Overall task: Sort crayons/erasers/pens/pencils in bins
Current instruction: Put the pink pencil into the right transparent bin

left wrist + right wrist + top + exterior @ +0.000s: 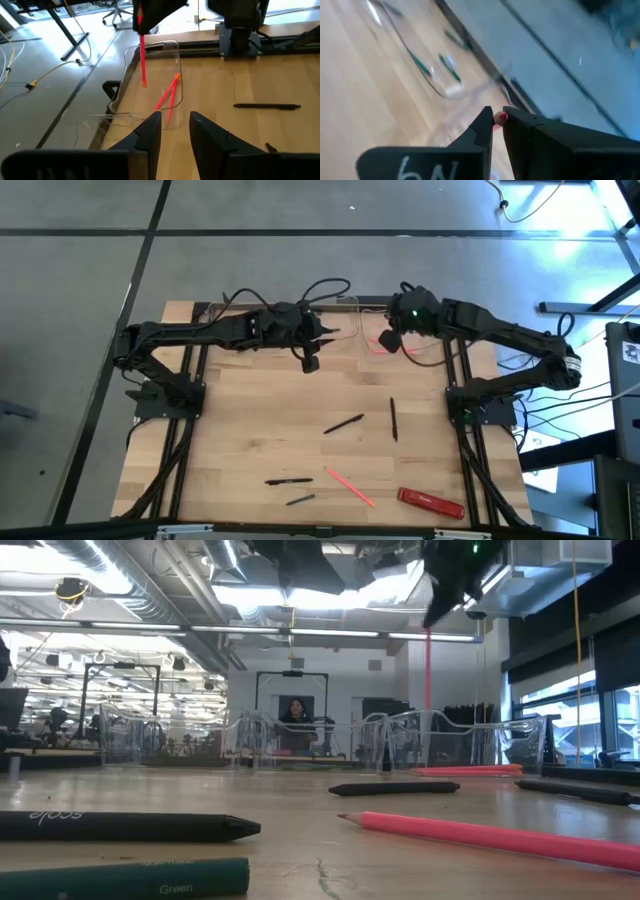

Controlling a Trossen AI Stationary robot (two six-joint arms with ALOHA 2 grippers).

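My right gripper (390,340) hovers over the table's far edge, shut on a pink stick (142,55) that hangs straight down above a clear bin (176,50). Two pink sticks (167,97) lie in that bin. In the right wrist view a neighbouring bin (400,35) holds green crayons (451,70). My left gripper (175,127) is open and holds nothing; it hangs just near-side of the bins, at the table's middle (310,363). Loose on the table lie black sticks (343,424), a pink one (350,487) and a green one (300,500). My right gripper pinches the pink stick at its top end (500,118) between the two fingertips, coming from above. The stick hangs upright below the fingers, lifted clear, with its lower tip (144,84) over the bin's inside.
A wide flat red bar (431,502) lies at the near right. Black frame rails (190,440) run along both sides of the table. Cables cross the far edge (330,285). A person (296,712) sits far off in the room behind.
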